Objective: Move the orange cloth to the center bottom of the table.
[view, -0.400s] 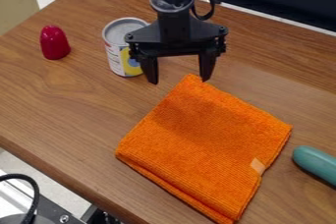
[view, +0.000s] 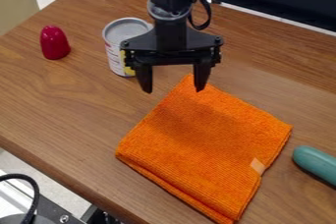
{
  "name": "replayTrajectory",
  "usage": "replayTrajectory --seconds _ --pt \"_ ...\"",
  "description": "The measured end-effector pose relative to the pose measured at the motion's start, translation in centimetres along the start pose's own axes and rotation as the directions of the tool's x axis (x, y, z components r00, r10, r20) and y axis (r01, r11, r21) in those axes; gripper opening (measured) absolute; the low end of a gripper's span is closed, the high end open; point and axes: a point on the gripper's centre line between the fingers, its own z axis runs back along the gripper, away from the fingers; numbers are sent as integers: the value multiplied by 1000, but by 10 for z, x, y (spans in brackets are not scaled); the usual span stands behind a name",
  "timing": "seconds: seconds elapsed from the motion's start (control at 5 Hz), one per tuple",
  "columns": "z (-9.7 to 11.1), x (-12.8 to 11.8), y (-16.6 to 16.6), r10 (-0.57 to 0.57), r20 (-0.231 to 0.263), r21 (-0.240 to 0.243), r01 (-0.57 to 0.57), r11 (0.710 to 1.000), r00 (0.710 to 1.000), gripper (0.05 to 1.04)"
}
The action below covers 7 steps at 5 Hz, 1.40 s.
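My gripper hangs at the upper middle of the camera view, its two fingers spread wide and pointing down, with nothing between them but the top corner of the cloth behind. The orange cloth lies folded flat on the wooden table, from the middle down to the bottom edge of the view. One fingertip overlaps the cloth's top corner in the view; whether they touch I cannot tell. A small pale tag sits on the cloth's right edge.
A silver-topped can stands just left of and behind the gripper. A red rounded object stands farther left. The end of a teal object lies right of the cloth. The table's front edge slants across the lower left.
My gripper has moved slightly down and to the left, closer to the cloth's top corner. A black cable has come into the top left. The cloth has not moved.
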Motion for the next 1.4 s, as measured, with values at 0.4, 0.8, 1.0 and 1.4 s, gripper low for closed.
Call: replayTrajectory --seconds 0.4,0.8,1.0,1.4 --pt "8 -17 -7 -27 -50 2 28 1000 998 998" --pt "6 -26 -22 -58 -16 -52 57 997 998 872" --pt "-5 -32 -27 -52 -6 -68 51 996 999 599" --pt "-16 -42 -38 -42 -12 -61 41 997 999 120"
